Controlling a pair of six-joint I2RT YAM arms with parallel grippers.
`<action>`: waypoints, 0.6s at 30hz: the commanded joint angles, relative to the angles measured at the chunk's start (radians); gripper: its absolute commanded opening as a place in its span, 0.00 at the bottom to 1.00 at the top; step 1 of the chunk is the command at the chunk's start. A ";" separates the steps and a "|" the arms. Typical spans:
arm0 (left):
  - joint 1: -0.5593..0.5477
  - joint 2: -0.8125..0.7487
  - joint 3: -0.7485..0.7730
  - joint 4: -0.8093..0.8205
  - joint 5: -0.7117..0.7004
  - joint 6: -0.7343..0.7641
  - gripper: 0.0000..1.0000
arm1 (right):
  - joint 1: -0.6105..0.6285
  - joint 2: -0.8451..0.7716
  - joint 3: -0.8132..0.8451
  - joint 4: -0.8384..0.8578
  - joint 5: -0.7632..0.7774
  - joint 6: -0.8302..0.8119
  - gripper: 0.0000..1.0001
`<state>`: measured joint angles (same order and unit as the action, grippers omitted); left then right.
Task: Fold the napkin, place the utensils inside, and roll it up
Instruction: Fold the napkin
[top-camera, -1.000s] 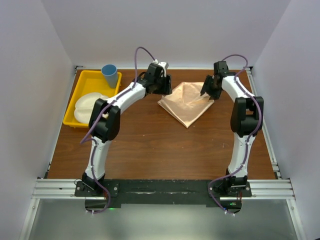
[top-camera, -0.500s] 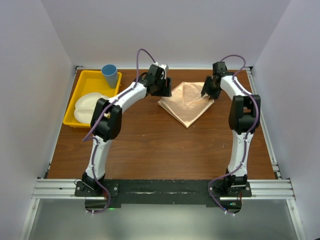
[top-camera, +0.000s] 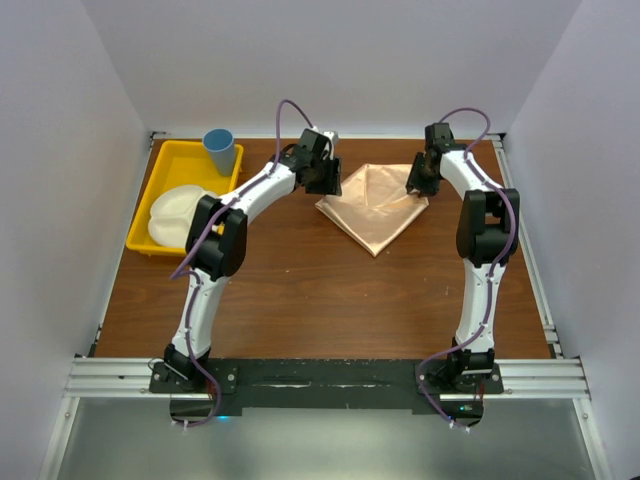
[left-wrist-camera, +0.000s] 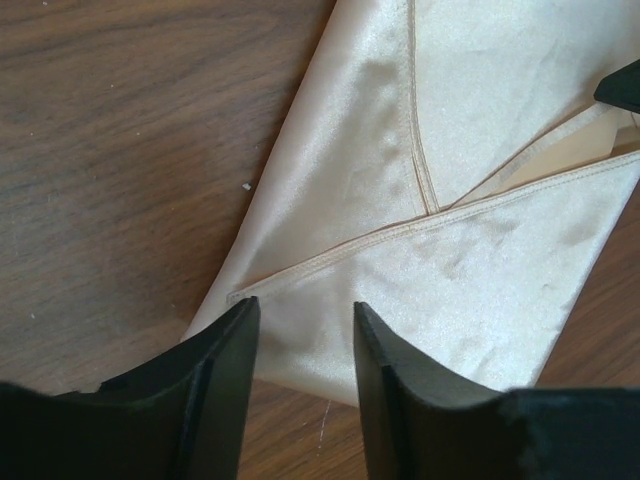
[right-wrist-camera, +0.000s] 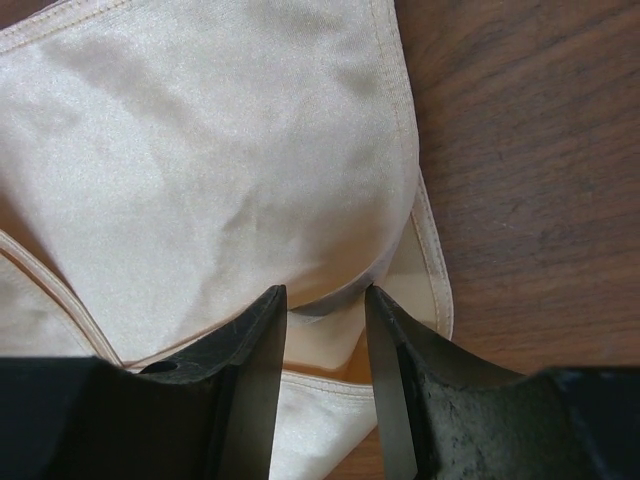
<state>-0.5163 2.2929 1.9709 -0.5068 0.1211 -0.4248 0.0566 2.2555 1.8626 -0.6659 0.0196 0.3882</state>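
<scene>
The peach-orange napkin (top-camera: 375, 207) lies folded into a triangle at the back middle of the wooden table. My left gripper (top-camera: 328, 183) hangs over its left corner. In the left wrist view the jaws (left-wrist-camera: 304, 305) stand apart, with the napkin (left-wrist-camera: 460, 180) flat beneath and between the tips. My right gripper (top-camera: 419, 184) is at the right corner. Its jaws (right-wrist-camera: 324, 292) are also apart, straddling a raised fold of the napkin (right-wrist-camera: 200, 150) where the layers gape. The utensils are out of view.
A yellow tray (top-camera: 168, 165) sits at the back left, holding a white plate (top-camera: 175, 215) and a blue cup (top-camera: 220, 150). White walls close in the table on the left, right and back.
Both wrists have barely moved at the napkin's two corners. The napkin lies as before.
</scene>
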 joint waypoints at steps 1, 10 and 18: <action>0.010 -0.019 0.043 -0.006 -0.012 0.008 0.56 | -0.006 0.007 0.049 0.005 0.031 -0.021 0.42; 0.012 -0.066 -0.012 0.018 -0.097 0.026 0.60 | -0.006 0.035 0.075 -0.006 0.037 -0.018 0.39; 0.012 -0.006 0.040 -0.007 -0.055 0.026 0.54 | -0.011 0.047 0.086 -0.023 0.049 -0.022 0.36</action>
<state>-0.5110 2.2852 1.9526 -0.5087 0.0483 -0.4225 0.0551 2.3047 1.9064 -0.6746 0.0372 0.3794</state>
